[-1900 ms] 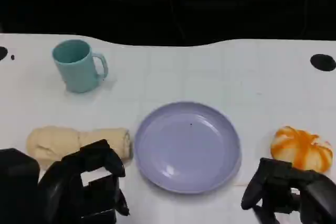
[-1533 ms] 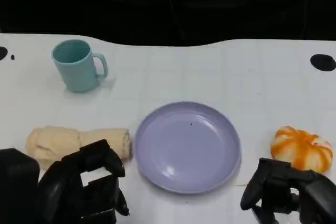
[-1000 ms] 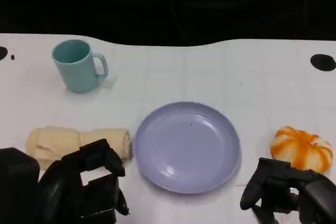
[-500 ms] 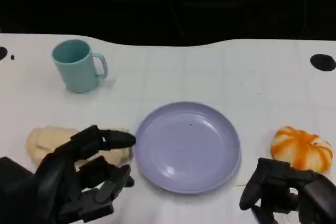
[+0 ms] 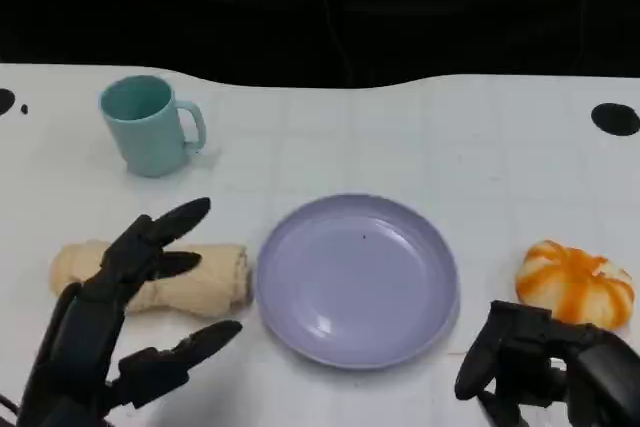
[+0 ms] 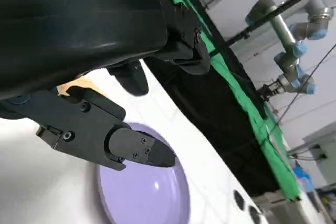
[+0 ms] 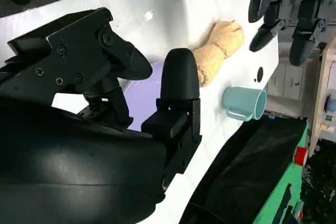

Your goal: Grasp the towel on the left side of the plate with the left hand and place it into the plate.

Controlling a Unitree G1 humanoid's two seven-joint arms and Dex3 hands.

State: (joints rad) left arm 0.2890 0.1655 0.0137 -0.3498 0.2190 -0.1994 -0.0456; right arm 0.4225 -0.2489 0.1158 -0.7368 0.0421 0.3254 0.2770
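One mug (image 5: 150, 125) (teal) behind towel (image 5: 200, 282)

My head view is bright and evenly lit, with soft shadows and a black background. My wrist views show close parts blurred.

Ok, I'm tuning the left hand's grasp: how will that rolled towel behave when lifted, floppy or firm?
Probably soft and light: the towel is a cream cloth roll with a pinched middle, so the ends may sag. It could unroll if gripped at one end. The left hand is spread above it, so a mid-roll grasp seems safest before moving to the plate.
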